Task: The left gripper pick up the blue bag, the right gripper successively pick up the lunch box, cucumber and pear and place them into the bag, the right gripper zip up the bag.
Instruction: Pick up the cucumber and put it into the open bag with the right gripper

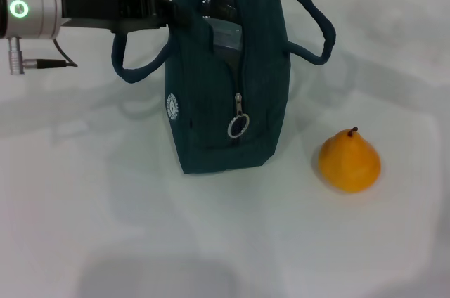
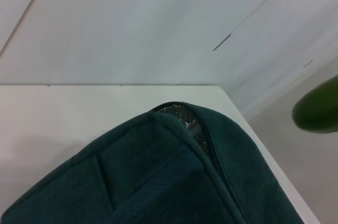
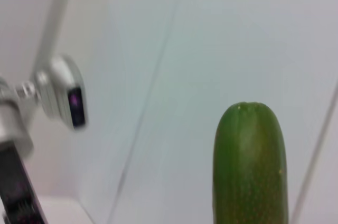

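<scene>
So here's where it stands. The blue bag [image 1: 225,73] sits upright in the middle of the white table [image 1: 211,242], toward the far side, with its top zipper open. The left gripper [image 1: 158,11] reaches in from the left and is clamped onto the bag's left edge near the top, right by the handle, holding it steady. In the left wrist view you mostly get the bag's fabric and a bit of the shiny silver lining at the opening.

The lunch box [image 1: 226,36] looks to be inside already: there's a pale grey-blue rectangle showing through the open slit in the head view, so I'd call step one done.

The cucumber [image 3: 251,163] is mid-trip. It fills the lower part of the right wrist view, rounded green end sticking out, so my read is that the right gripper is holding it, though its fingers don't show in any view, so I can't tell how they sit. The head view doesn't show the right arm at all. The left wrist view catches a green blob off beyond the bag's far side, which is probably the same cucumber.

The pear [image 1: 349,161] is on the table, to the right of the bag and nearer, well apart from it, untouched.

The zipper pull [image 1: 238,125] hangs down the bag's near face. Left to do: cucumber in, pear in, zip up.
</scene>
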Controlling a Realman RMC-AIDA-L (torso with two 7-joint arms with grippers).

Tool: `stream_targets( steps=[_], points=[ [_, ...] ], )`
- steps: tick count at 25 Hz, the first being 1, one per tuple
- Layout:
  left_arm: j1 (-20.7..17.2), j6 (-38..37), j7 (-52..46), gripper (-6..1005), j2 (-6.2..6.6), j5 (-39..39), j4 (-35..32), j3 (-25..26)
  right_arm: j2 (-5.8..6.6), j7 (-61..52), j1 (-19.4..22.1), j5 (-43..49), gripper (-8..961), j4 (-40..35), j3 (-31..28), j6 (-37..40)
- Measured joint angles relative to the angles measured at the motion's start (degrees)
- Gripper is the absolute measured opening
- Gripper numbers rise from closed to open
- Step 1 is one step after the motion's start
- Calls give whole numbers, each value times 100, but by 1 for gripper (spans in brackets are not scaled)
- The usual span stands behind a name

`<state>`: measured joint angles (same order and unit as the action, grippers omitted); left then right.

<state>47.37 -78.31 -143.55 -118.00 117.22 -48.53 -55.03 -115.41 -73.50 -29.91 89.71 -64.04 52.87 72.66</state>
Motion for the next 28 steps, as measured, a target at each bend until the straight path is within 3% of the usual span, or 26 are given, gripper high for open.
stream_targets(
  steps=[9,13,19,28],
  points=[
    [64,39,-46,45,-7,-4,-4,1,-7,948,-271,-1291,553,1488,495,246],
    [77,128,-29,45,-15,10,-21,-5,-9,934,-332,-1433,554,1858,505,579],
    [81,216,-7,45,6,38,-25,1,28,418,-238,-1639,554,1843,445,1217],
    [87,255,-6,45,-13,32,-18,-21,22,707,-254,-1590,554,2822,503,1390]
  ],
)
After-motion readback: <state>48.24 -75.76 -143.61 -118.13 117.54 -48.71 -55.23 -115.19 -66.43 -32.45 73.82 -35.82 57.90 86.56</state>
